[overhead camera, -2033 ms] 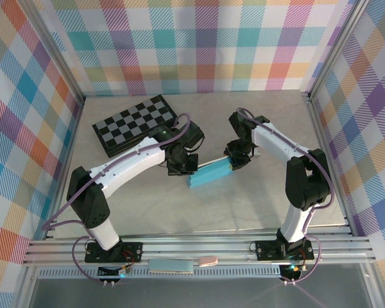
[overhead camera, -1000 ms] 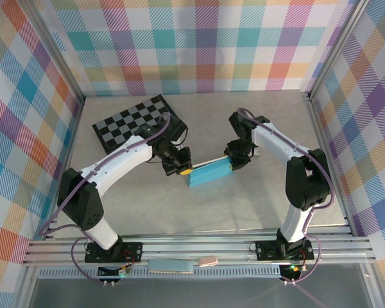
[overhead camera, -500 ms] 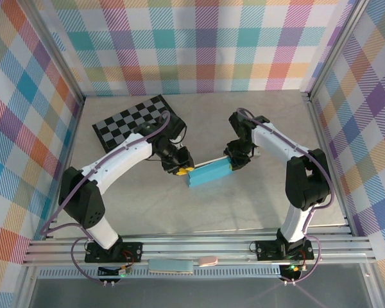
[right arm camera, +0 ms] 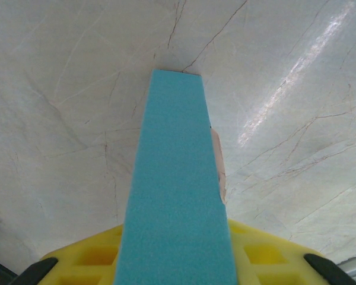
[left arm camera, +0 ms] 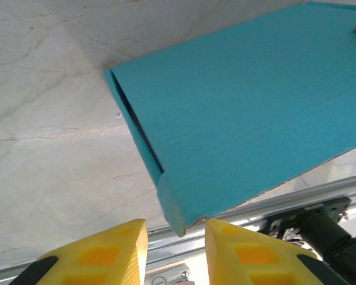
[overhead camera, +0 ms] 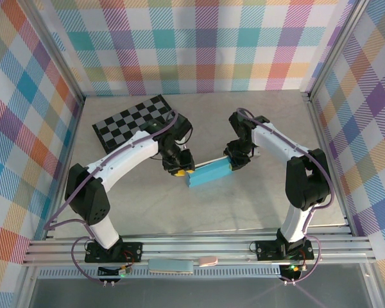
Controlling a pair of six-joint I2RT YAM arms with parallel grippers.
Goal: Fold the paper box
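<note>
Checkerboard (overhead camera: 133, 123): back left, well apart from the work, so it is likely no hazard.
Left gripper (overhead camera: 181, 169): fingers parted, the box's left corner in the gap, unpinched. Closing off-centre could crush the end flap.
Paper box (overhead camera: 210, 173): mid-table between the arms, left end seam gaping slightly. It may spring open.
Right gripper (overhead camera: 233, 159): clamped on the box's right end. A hard push from the left could buckle the card or slip it free.

Bright, even light from overhead fills the top view, leaving only soft, faint shadows under the arms (overhead camera: 128, 157) on the pale tabletop (overhead camera: 244, 205). In the right wrist view, glare streaks the tabletop at upper right. Close to that lens, the yellow fingers (right arm camera: 261, 255) and the near end of the paper box (right arm camera: 178, 237) look soft.
</note>
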